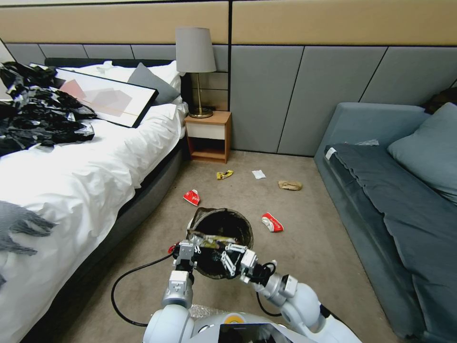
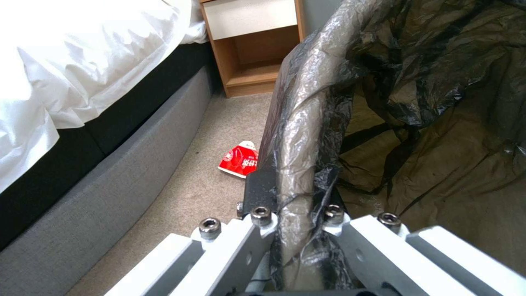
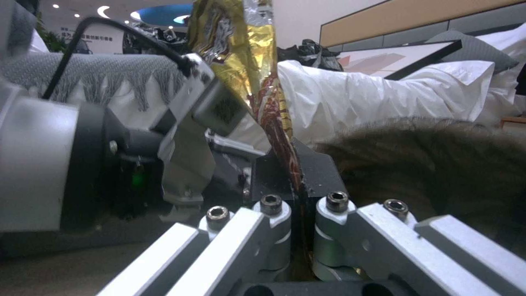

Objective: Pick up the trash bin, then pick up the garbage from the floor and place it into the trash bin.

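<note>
Left gripper [image 2: 296, 213] clamped on the left rim of the trash bin [image 1: 223, 228], rim between its pads, bin held up just in front of the torso. Right gripper [image 3: 298, 193] pinching a gold wrapper [image 3: 246, 61] by its lower edge, wrapper standing up from the fingertips, over the bin's mouth. To do this well: get the wrapper fully over the bin's mouth before letting go, keep the bin level. Further out on the carpet: red packet [image 1: 192, 196] near the bed's edge, another red packet [image 1: 272, 222] right of the bin, yellow wrapper [image 1: 224, 174], paper scrap [image 1: 258, 174], brown bag [image 1: 290, 185] towards the nightstand.
</note>
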